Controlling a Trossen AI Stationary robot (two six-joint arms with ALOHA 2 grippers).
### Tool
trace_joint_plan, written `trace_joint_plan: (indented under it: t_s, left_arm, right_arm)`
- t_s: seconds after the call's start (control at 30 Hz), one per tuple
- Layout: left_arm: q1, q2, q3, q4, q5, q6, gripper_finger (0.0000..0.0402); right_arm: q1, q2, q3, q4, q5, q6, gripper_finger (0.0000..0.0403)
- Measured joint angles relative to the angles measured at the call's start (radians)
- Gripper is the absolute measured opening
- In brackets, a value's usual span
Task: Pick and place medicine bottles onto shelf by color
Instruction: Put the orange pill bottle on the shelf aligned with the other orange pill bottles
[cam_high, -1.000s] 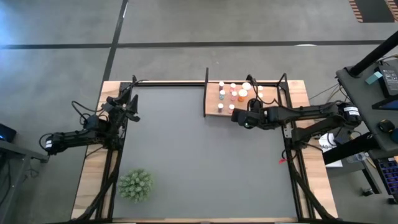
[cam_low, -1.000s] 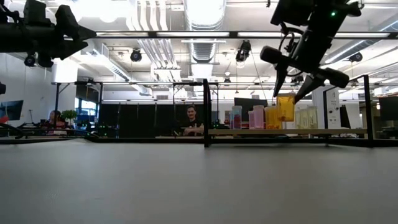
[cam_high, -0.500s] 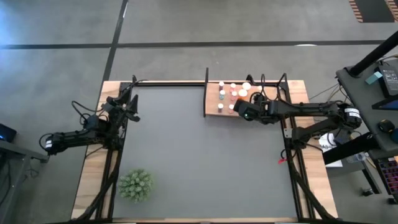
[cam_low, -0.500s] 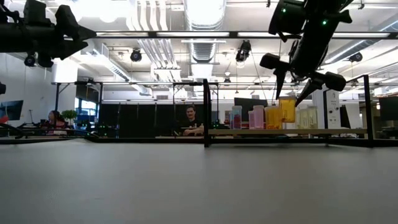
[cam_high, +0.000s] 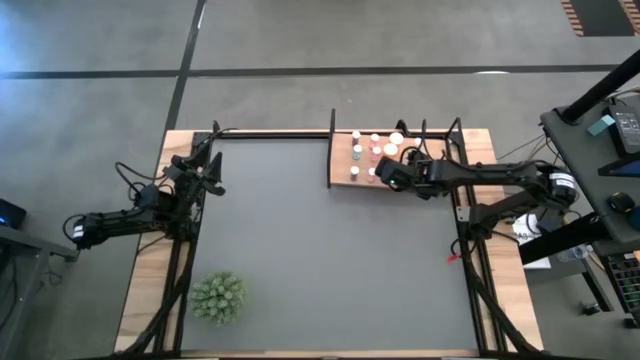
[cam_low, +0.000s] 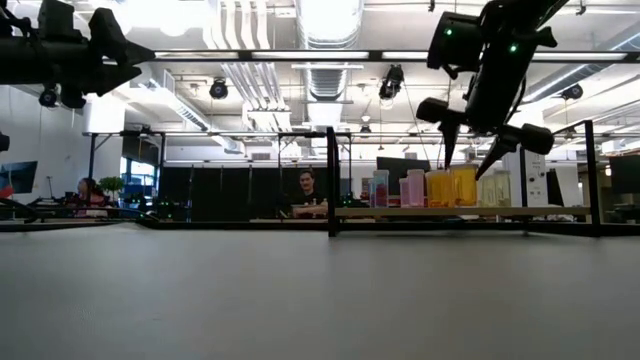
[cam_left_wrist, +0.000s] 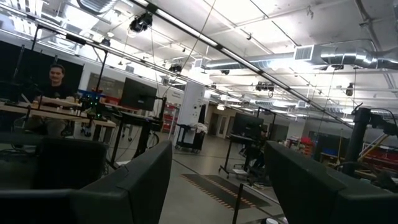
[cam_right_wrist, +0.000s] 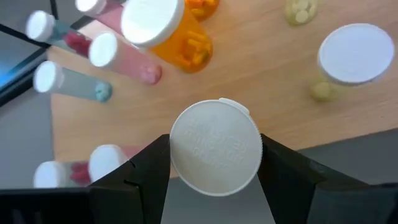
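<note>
My left pincer (cam_high: 210, 168) waits at the left edge of the dark grey rectangular mat (cam_high: 330, 260), raised well above it, its two dark fingers (cam_left_wrist: 130, 186) standing apart with nothing between them, only the room beyond showing in the gap. Near the front left corner of the mat sits a spiky green plant (cam_high: 218, 298), well apart from everything else. Across the mat, at the far edge and right of centre, stands the flat light-brown wooden shelf board with thin black metal posts (cam_high: 340, 172). On it is a cluster of small cylindrical medicine bottles with white round caps (cam_high: 375, 148); from table height I make out pink ones (cam_low: 412, 190) to the left and orange ones beside them. My right pincer (cam_high: 383, 172) reaches down over the near right part of that board and is clamped on one amber-orange bottle with a white round cap (cam_low: 462, 188): its cap (cam_right_wrist: 214, 155) sits between my two fingers, touching both. This bottle stands upright, level with its neighbours; I cannot tell whether its base touches the board. Just beside it are a wider orange bottle (cam_right_wrist: 168, 34), slim pink tubes (cam_right_wrist: 124, 59) and a pale yellow bottle (cam_right_wrist: 354, 59).
</note>
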Motion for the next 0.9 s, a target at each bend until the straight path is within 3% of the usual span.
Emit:
trace_joint_plan:
  t_s: [0.9]
  left_arm:
    - [0.000,0.000,0.000,0.000,0.000,0.000,0.0240]
  right_arm:
    - [-0.062,0.059,0.039,0.030,-0.026,-0.064,0.0201]
